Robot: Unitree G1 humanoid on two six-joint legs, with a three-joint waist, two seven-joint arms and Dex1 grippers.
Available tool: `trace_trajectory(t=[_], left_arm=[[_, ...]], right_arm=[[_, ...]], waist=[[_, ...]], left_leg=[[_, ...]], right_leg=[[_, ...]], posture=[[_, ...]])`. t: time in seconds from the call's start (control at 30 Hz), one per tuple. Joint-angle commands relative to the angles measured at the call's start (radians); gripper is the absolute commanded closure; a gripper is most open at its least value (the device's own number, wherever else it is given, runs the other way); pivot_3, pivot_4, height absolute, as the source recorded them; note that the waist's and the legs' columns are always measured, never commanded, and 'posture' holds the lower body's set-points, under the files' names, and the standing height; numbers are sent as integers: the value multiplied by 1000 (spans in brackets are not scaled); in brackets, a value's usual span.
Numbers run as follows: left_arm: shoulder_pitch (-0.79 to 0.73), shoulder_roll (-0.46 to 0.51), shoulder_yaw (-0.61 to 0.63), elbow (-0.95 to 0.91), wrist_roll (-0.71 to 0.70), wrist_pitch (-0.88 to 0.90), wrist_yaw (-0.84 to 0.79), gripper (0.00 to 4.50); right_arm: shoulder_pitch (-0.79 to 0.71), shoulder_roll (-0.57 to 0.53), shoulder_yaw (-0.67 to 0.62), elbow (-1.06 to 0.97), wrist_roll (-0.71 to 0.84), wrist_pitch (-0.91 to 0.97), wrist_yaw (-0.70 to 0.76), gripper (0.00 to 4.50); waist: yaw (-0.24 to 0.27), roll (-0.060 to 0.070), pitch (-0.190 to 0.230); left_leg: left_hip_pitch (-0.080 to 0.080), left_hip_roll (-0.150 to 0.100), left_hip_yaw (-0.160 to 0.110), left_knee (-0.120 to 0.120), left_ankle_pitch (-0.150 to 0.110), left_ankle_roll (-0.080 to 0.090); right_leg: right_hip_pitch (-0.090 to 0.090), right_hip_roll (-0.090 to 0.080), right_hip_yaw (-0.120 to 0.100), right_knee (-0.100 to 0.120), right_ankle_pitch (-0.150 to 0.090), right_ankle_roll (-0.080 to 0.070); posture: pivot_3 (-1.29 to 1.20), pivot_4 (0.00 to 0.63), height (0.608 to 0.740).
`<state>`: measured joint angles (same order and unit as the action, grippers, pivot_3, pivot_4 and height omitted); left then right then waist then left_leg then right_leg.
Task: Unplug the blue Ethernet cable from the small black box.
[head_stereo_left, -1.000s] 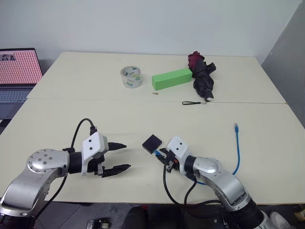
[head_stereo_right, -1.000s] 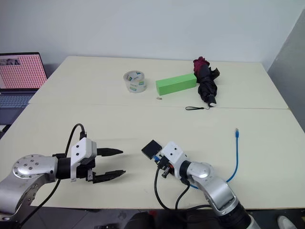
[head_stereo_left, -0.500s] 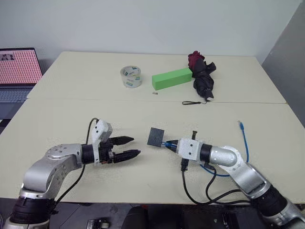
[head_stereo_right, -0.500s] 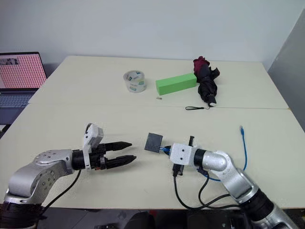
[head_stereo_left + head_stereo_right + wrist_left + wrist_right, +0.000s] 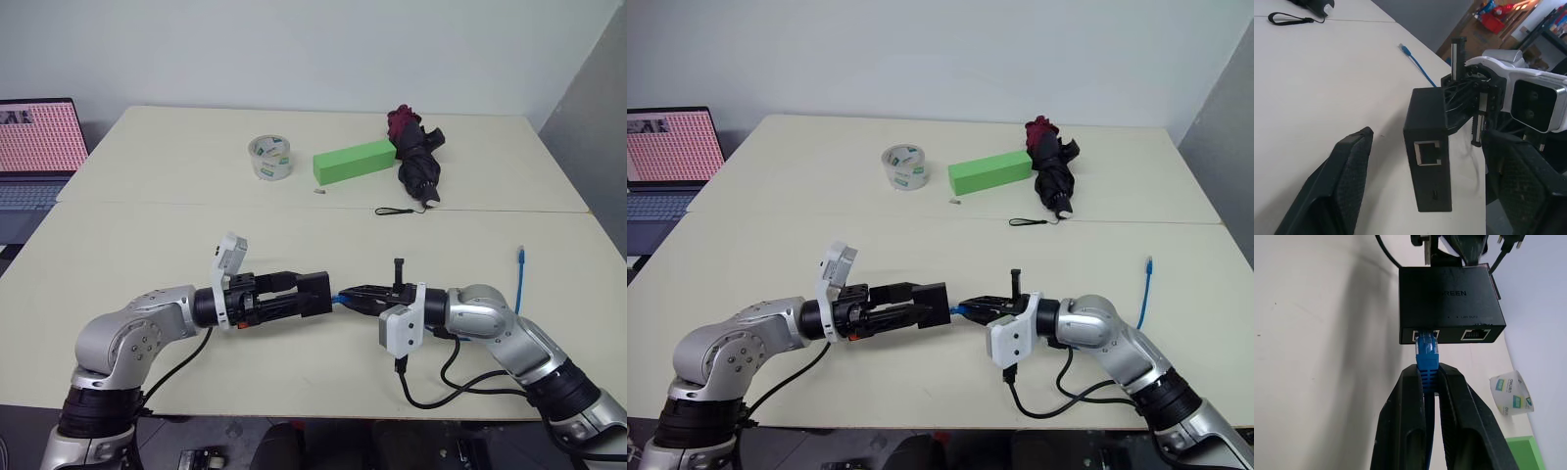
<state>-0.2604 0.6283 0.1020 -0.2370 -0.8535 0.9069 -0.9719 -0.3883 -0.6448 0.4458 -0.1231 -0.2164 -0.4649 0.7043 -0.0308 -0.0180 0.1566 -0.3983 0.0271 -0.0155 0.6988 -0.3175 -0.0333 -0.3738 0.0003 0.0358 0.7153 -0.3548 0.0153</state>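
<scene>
While the worktop spreads pale across most of the frame, the action sits at lower centre, where both arms meet nose to nose, lifted clear of the surface. A laptop lies at the far left edge. In the upper middle, well apart from the arms, lie the folded umbrella, the green block just left of it and a tape roll further left; none of these matters to the job.

The left gripper reaches in from the lower left, its fingers standing either side of the box. The left wrist view shows gaps between its pads and the box faces, so I read it as open around the box, not yet clamped, placed to brace the box against a pull.

The right gripper comes in from the lower right and is shut on the cable just behind its plug, which is still seated in the left-hand port of the box. Holding that close to the plug likely gives a straight pull out of the socket. The rest of the cable trails right, its free end at mid right.
</scene>
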Motion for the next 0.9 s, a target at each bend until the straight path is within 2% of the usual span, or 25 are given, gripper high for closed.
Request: trace_trajectory(t=[0.03, 0.3, 0.33, 0.47, 0.53, 0.7, 0.73, 0.8, 0.9], left_arm=[[-8, -3, 3, -14, -18, -4, -7, 1763], [-6, -15, -8, -1, -2, -17, -1, 3589], [-7, -17, -10, 2, 1, -20, 0, 3699], [-10, -15, -15, 14, 13, -33, -2, 3719], [-8, -9, -18, 19, 18, -39, -10, 3719], [-12, 6, -27, 27, 35, -54, -40, 3719], [-16, 13, -33, 29, 42, -64, -59, 3719], [-23, 27, -43, 31, 51, -79, -94, 3719], [-31, 48, -56, 27, 57, -94, -142, 3719]], right_arm=[[-25, 12, -38, -12, 4, -19, 3, 4387], [-40, 38, -46, -6, -15, -38, -4, 4388], [-44, 41, -45, -5, -21, -37, -2, 4388], [-57, 29, -32, -3, -44, -51, 28, 4389], [-57, 20, -36, -12, -34, -41, 48, 3686], [-52, -34, -57, -69, 43, 57, 161, 2607], [-31, -65, -80, -135, 139, 178, 216, 2323], [1, -96, -128, -251, 320, 414, 268, 2302], [16, -102, -190, -376, 565, 732, 258, 2302]], waist=[[0, 0, 0], [0, 0, 0], [0, 0, 0], [0, 0, 0], [0, 0, 0], [1, 0, 0], [2, 0, 0], [3, 0, 0], [2, 0, 0]], left_leg=[[0, 0, 0, 0, 0, 0], [0, 0, 0, 0, 0, 0], [0, 0, 0, 0, 0, 0], [0, 0, 0, 0, 0, 0], [0, 0, 0, 0, 0, 0], [0, 0, 0, 0, 0, 0], [0, 0, 0, 0, 0, 0], [0, 0, 0, 0, 0, 0], [-1, 0, -1, 0, 0, 0]], right_leg=[[0, 0, 0, 0, 0, 0], [0, 0, 0, 0, 0, 0], [0, 0, 0, 0, 0, 0], [0, 0, 0, 0, 0, 0], [0, 0, 0, 0, 0, 0], [0, 0, 0, 0, 0, 0], [0, 0, 0, 0, 0, 0], [0, -1, 0, 0, 0, 0], [0, -1, 0, 0, 0, 0]], posture=[[0, 150, 740], [0, 150, 740], [0, 150, 740], [0, 150, 740], [0, 150, 740], [0, 150, 740], [0, 150, 740], [0, 150, 740], [0, 150, 740]])
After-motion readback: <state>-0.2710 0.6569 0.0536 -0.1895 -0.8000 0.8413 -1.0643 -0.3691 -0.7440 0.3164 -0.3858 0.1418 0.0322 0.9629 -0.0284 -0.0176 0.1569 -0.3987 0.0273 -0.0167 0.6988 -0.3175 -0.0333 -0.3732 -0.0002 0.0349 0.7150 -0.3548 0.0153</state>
